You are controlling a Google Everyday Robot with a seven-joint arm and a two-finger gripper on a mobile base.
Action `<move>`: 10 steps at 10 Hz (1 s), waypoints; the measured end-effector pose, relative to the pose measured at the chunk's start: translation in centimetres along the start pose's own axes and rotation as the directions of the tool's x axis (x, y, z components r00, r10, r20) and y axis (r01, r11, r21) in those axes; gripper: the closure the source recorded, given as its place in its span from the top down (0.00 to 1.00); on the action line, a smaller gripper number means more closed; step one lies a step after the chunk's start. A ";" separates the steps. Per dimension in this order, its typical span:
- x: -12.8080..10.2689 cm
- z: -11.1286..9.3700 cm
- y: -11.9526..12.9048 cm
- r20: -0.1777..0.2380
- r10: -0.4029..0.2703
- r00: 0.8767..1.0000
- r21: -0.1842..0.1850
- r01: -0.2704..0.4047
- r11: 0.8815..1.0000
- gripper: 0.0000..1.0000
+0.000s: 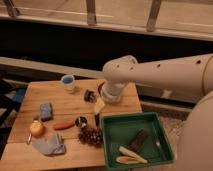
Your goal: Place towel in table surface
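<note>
- Right then, my gripper (98,111) hung high over the table's back-right, behind the green tray (131,117).
- Couldn't tell if it was clenched or released.
- Towel (50,145) lay crumpled at the table's front-left, beside an orange (36,128), well apart from the gripper.

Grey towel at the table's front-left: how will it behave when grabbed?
The towel lies crumpled and folded, so it is probably floppy and would likely drape and sag from one pinch. It looks thin, so likely light. The gripper hangs over the table's back-right, well right of it.
</note>
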 end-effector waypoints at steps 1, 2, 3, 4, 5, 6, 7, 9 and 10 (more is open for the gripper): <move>-1.5 0.6 1.8 -0.003 -0.038 0.999 0.000 0.038 0.999 0.80; -2.9 1.1 3.3 -0.005 -0.069 0.998 0.001 0.069 0.998 0.80; -4.5 1.7 5.1 -0.007 -0.106 0.994 0.000 0.106 0.994 0.80; -6.0 2.3 7.3 -0.008 -0.148 0.989 -0.011 0.148 0.989 0.80; -6.9 2.8 9.0 -0.007 -0.184 0.983 -0.023 0.183 0.983 0.80; -7.3 3.1 11.2 0.001 -0.221 0.975 -0.044 0.221 0.974 0.80; -7.4 3.2 13.8 0.020 -0.271 0.962 -0.078 0.272 0.959 0.80; -7.3 3.2 14.6 0.028 -0.288 0.957 -0.091 0.290 0.953 0.80; -7.3 3.2 14.5 0.028 -0.287 0.958 -0.091 0.288 0.953 0.80</move>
